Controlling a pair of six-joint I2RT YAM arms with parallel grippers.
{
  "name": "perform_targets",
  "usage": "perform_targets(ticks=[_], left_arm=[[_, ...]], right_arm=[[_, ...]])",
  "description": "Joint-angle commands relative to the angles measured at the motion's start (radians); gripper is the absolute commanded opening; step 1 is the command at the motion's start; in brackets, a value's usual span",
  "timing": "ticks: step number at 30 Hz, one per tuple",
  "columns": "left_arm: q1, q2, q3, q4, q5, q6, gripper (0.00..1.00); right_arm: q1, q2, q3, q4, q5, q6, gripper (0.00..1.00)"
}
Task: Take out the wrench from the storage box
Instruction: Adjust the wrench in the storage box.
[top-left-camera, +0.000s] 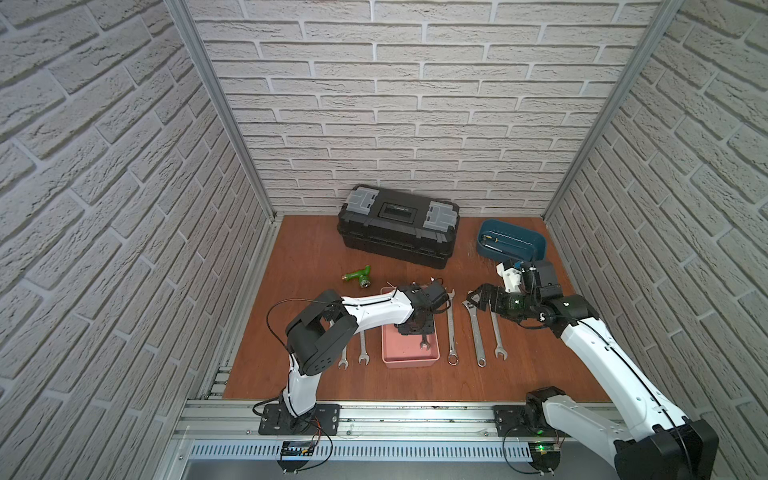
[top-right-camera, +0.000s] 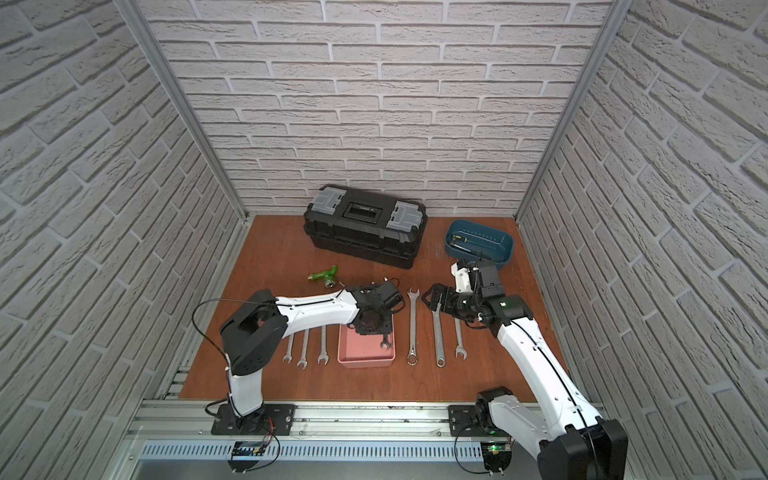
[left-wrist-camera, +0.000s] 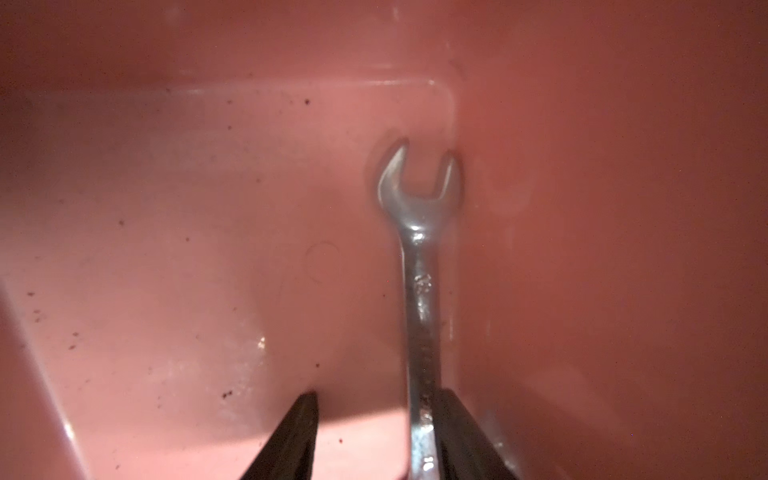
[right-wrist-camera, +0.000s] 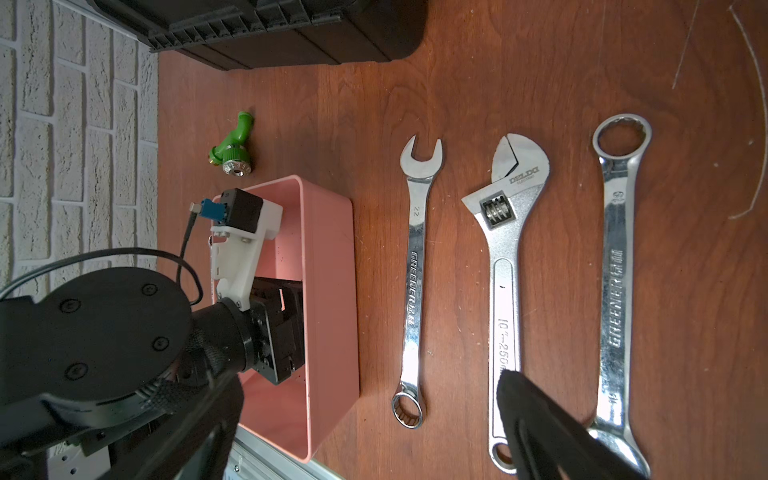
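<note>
— Where are we with this one?

— Early going. The left pincer (left-wrist-camera: 378, 395) is down inside the storage box (top-left-camera: 409, 362), mid-counter (top-left-camera: 316, 257). The wrench (left-wrist-camera: 419, 291) lies flat on the box floor, tight along the 3 o'clock wall, with its open head pointing to 6 o'clock.

— Has it got hold of it?

— Not by my eye. The jaws stand half apart, straddling the shank. One finger touches the steel, and bare pink floor shows between the other finger and the wrench. So the reach is made. The squeeze, the lift over the rim and the set-down are all left, I'd say.

— And the other arm?

— The right pincer (top-left-camera: 473, 297) hangs wide open and holds nothing. It's out at 3 o'clock from the box, by the far end of the adjustable wrench (top-left-camera: 476, 332).

— Any writing you can read?

— From the right wrist view, yes. The combination wrench (right-wrist-camera: 413, 282) nearest the box says "22" and "GREENER". The adjustable one reads 10"-250 along its handle, with a brand on the head starting "DEL"; the rest I can't be sure of. The third wrench (right-wrist-camera: 619, 270) carries "GREENER" too. The one in the box has a stamped number, too blurred to read.
</note>
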Motion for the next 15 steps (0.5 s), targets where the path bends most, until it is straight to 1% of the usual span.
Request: perform_targets(ticks=[1, 4, 10, 15], left_arm=[[-0.012, 0.075, 0.011, -0.128, -0.053, 0.01, 0.48], [-0.015, 0.088, -0.003, -0.122, -0.06, 0.007, 0.46], [-0.038, 0.152, 0.019, -0.161, -0.085, 0.007, 0.44], [-0.04, 0.144, 0.044, -0.237, -0.128, 0.045, 0.41]], right_arm=[[-0.011, -0.02, -0.004, 0.009, -0.004, -0.013, 1.0], [-0.011, -0.021, -0.003, 0.006, -0.006, -0.016, 1.0], [-0.012, -0.026, -0.003, 0.007, -0.003, -0.016, 1.0], [-0.013, -0.031, -0.007, 0.007, 0.0, -0.014, 1.0]])
